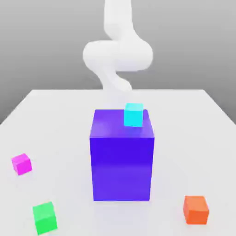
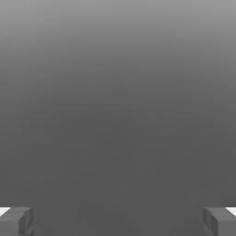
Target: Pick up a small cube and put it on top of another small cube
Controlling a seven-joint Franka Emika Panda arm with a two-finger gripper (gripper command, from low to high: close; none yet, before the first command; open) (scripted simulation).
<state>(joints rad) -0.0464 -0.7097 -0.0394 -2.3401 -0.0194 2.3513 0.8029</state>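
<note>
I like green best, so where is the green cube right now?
In the exterior view, the green cube sits near the front on the left, nearer the viewer than the pink cube.

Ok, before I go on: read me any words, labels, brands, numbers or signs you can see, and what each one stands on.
None: I can make out no text or sign on the blue block, the cyan, magenta, green or orange cube, or the arm.
</note>
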